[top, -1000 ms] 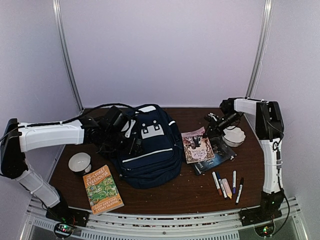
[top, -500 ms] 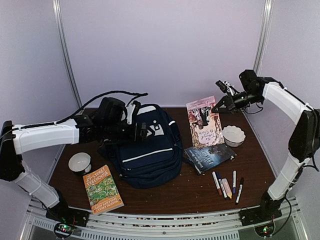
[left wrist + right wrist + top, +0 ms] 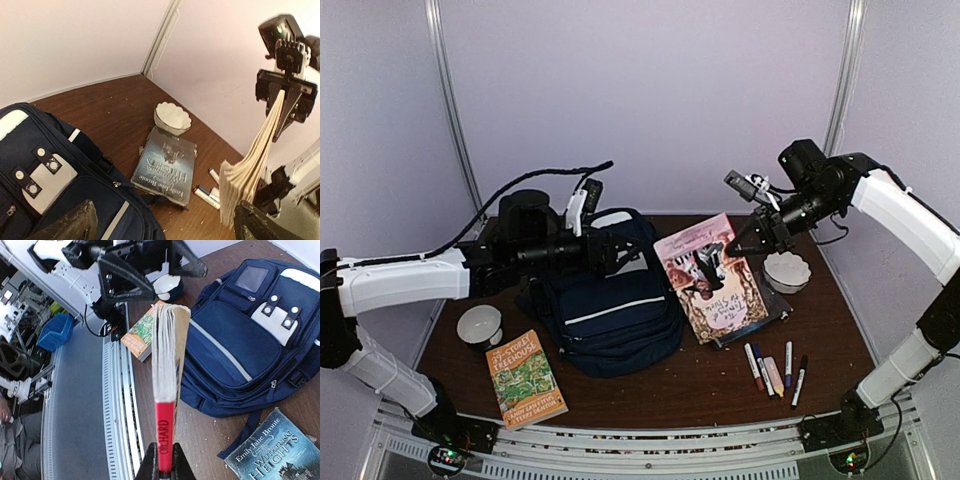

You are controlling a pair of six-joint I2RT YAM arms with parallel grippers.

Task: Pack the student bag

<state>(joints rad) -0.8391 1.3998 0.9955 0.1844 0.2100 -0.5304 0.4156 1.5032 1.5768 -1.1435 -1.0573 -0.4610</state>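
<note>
Your right end effector (image 3: 161, 462) has lifted the pink-covered paperback (image 3: 712, 285) off the table (image 3: 670, 390). A second ago it was down low at that book; now the book hangs in the air by its spine end, cover tilted, above the dark Wuthering Heights book (image 3: 165, 167) and between the student bag (image 3: 615, 320) and the scalloped white bowl (image 3: 172, 117). The jaws are pinched narrow on the red spine.

Your left end effector (image 3: 602, 245) has risen away from the bag over the same second and now stands spread wide above the bag's top edge, touching nothing.

For the task, this likely means the first book is on its way in, but nothing holds the bag's mouth for it. From these views you cannot tell whether the main zip is open.

The bag lies flat at mid-table, front pocket up, with the Treehouse book (image 3: 525, 378) near its front-left corner.

Your right arm reaches high and in from the right with the wrist angled down. Your left arm stretches level across from the left, with the wrist over the bag's far end.
</note>
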